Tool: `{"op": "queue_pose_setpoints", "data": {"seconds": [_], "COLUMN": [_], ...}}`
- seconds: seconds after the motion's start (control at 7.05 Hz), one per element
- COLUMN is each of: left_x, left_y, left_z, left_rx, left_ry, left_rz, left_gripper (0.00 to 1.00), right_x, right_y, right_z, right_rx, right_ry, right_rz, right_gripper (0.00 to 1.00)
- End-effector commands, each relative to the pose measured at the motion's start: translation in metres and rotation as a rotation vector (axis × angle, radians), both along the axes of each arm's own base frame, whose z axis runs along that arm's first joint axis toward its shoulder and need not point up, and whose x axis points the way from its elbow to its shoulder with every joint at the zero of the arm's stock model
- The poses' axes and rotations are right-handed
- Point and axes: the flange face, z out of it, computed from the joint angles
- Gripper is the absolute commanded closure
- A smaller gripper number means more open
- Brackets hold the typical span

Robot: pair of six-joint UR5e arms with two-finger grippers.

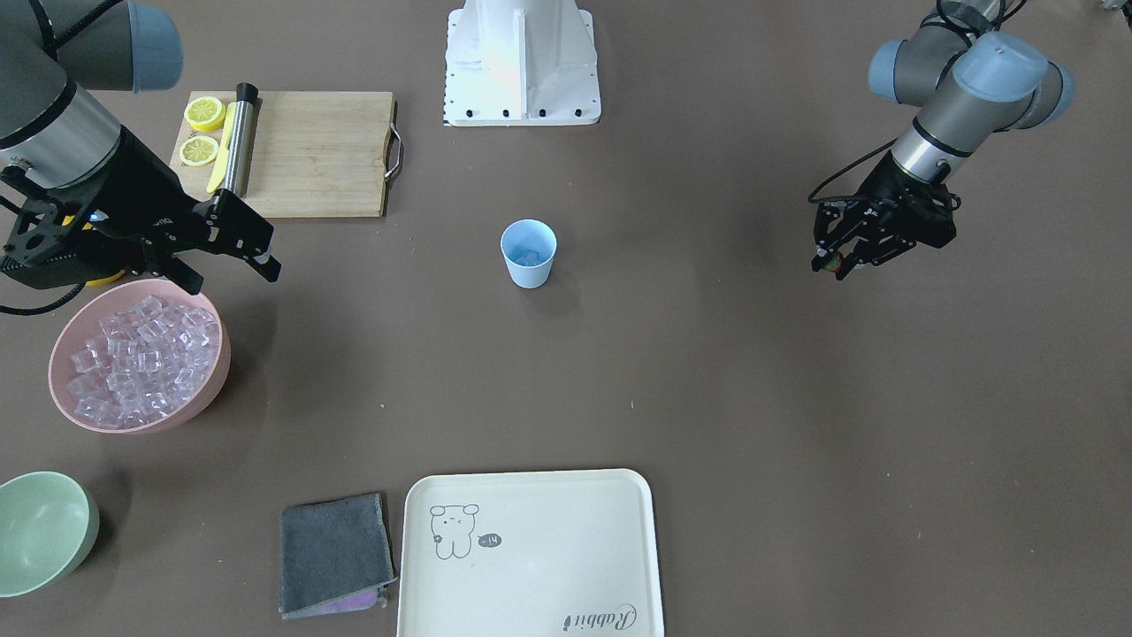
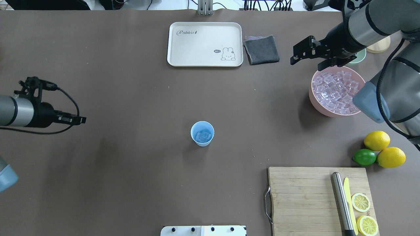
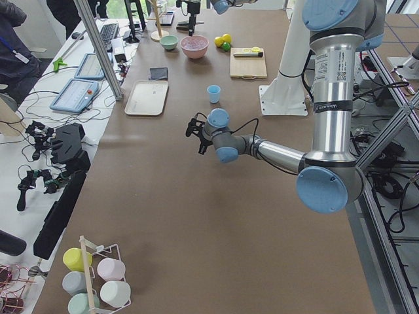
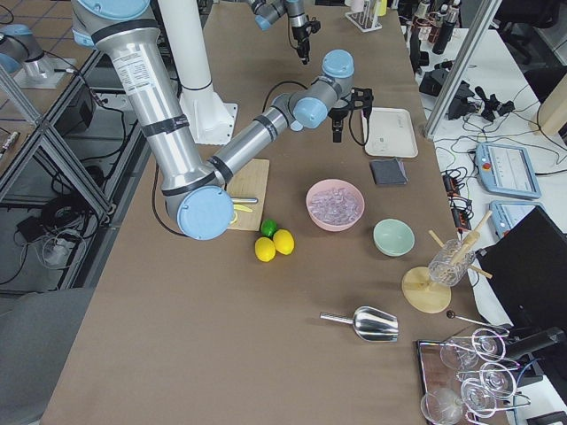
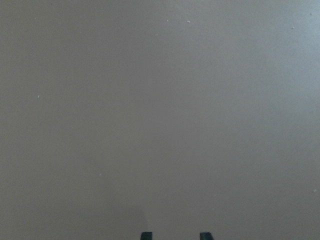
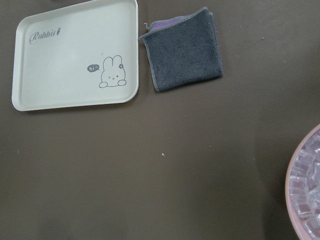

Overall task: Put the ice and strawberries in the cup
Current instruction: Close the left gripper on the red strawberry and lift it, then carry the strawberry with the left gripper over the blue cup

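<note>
Brown covering spans the surface (image 2: 131,170), and near its middle stands one light blue cup (image 2: 202,133), upright, with a few cubes of ice (image 2: 203,135) at its bottom. One strawberry (image 1: 822,259), a tiny red speck with green on it, sits pinched at the tips of the left end effector (image 1: 828,263), well apart from the cup on the robot's left. That arm's forearm lies about level, its wrist pointing steeply down at the surface.

One pink bowl (image 2: 315,101), heaped with many more cubes, sits on the robot's right. The right end effector (image 2: 306,64) hangs just past the bowl's far edge, fingers spread wide with nothing between them, on an arm that reaches forward and tilts down.

Farther out lie one cream tray (image 2: 197,46), one grey cloth (image 2: 262,49) just beside it, and one pale green bowl (image 1: 84,509). Nearer the robot, two whole lemons (image 2: 376,140) and one lime (image 2: 365,157) cluster together. One wooden cutting board (image 2: 305,196) carries one knife (image 2: 341,203) and two lemon halves (image 2: 361,202).
</note>
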Motion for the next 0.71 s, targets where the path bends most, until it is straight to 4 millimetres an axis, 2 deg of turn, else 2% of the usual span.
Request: {"op": "queue_pose_setpoints", "data": {"seconds": [0.0,0.14,0.28,0.43,0.57], "left_x": [0.052,0.09,0.136,0.185,0.214], "left_y": [-0.063,-0.051,-0.022,0.019,0.046], "left_z": [-0.172,-0.232,-0.267,-0.292,-0.302], "left_rx": [-0.103,-0.169,-0.163,-0.161,-0.152], "left_ry": [0.138,0.207,0.244,0.263,0.264], "left_rz": [-0.054,-0.057,-0.078,-0.1,-0.097], "left_gripper": [1.0,1.0,1.0,1.0,1.0], "right_x": [0.0,-0.001,-0.002,-0.002,-0.001], "right_y": [-0.001,-0.002,-0.004,-0.004,-0.005], "right_z": [0.002,0.004,0.006,0.006,0.006], "right_rx": [0.0,-0.004,-0.006,-0.006,-0.006], "right_ry": [0.003,0.007,0.009,0.01,0.01], "right_rz": [0.0,0.0,-0.001,0.0,0.002], "right_gripper": [0.01,0.01,0.01,0.01,0.01]}}
